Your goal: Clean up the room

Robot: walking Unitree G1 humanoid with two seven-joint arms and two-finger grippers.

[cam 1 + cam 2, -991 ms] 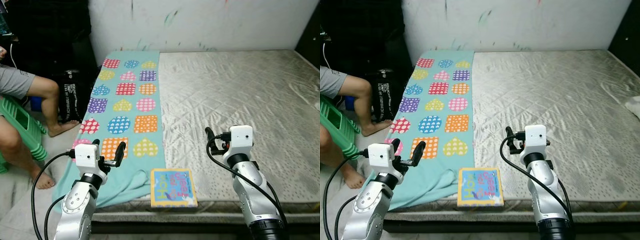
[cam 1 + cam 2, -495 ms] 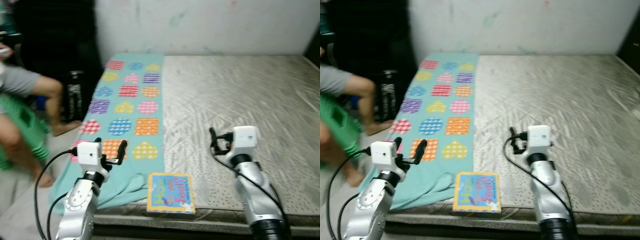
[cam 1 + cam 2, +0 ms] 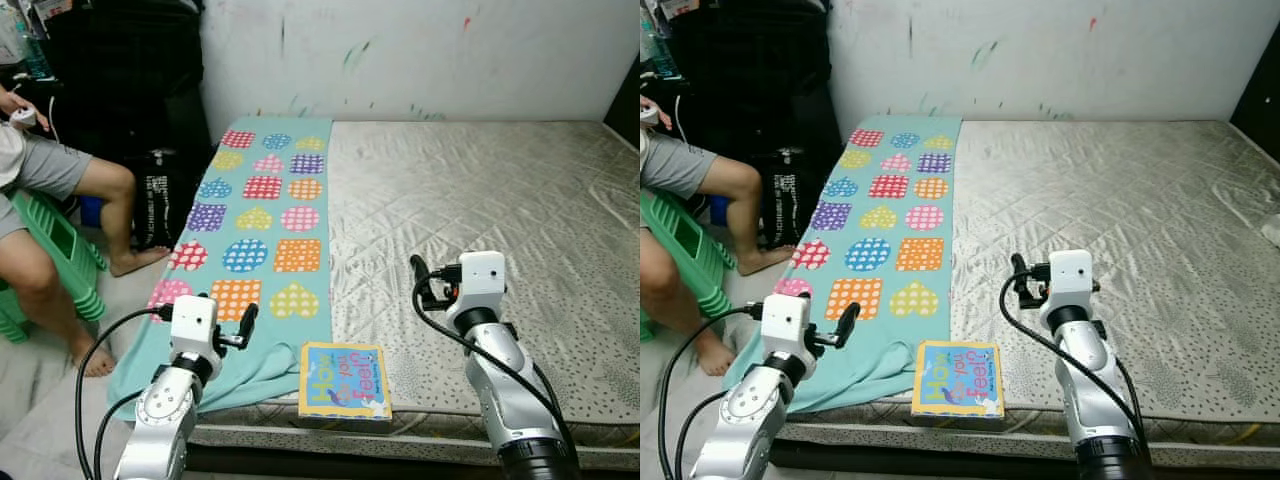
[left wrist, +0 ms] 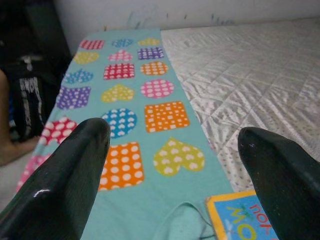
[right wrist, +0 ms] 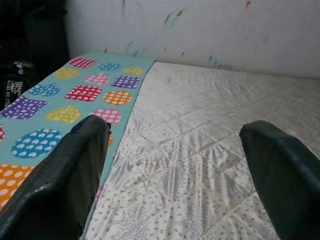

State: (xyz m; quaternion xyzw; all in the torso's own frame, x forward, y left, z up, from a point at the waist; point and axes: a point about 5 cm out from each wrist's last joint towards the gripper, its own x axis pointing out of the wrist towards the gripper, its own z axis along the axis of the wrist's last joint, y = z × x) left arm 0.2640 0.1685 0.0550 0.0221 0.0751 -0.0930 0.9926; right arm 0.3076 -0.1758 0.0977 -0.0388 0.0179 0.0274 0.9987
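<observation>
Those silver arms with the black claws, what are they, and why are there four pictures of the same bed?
They belong to a walking robot that is tidying a room. Two pictures come from the cameras in its head, like two eyes looking down. There you see its left gripper and its right gripper, each a claw of two long black fingers. The other two pictures come from small cameras on its wrists, looking out between those fingers, so the dark shapes at the sides are the fingers themselves. Both claws are open and hold nothing.

In front of the robot is a big mattress. A turquoise blanket with colourful hearts and squares lies along its left side. A picture book sits at the near edge, beside the blanket. A person sits on a green stool at the left.
</observation>
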